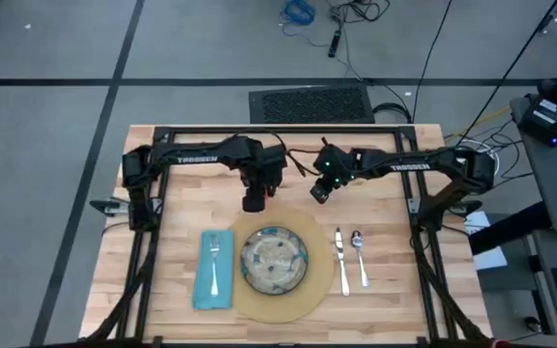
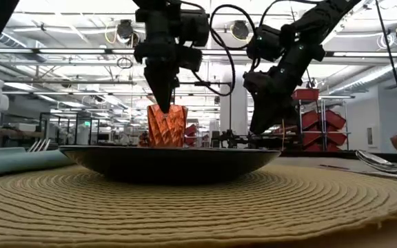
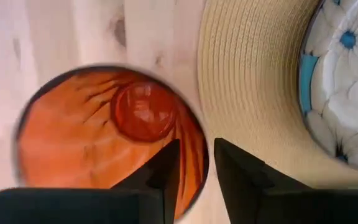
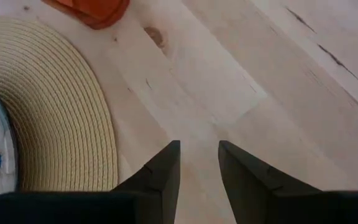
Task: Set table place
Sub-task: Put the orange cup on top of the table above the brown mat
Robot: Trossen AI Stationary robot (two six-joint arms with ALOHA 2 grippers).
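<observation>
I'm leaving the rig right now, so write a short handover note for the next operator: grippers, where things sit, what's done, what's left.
Left gripper: slightly open around the rim of the orange cup, one finger inside it, beyond the mat.
Right gripper: empty, slightly open, above bare table.
Done: plate on mat; fork on napkin on the left; knife and spoon on the right.
Left: retract both arms.
</observation>
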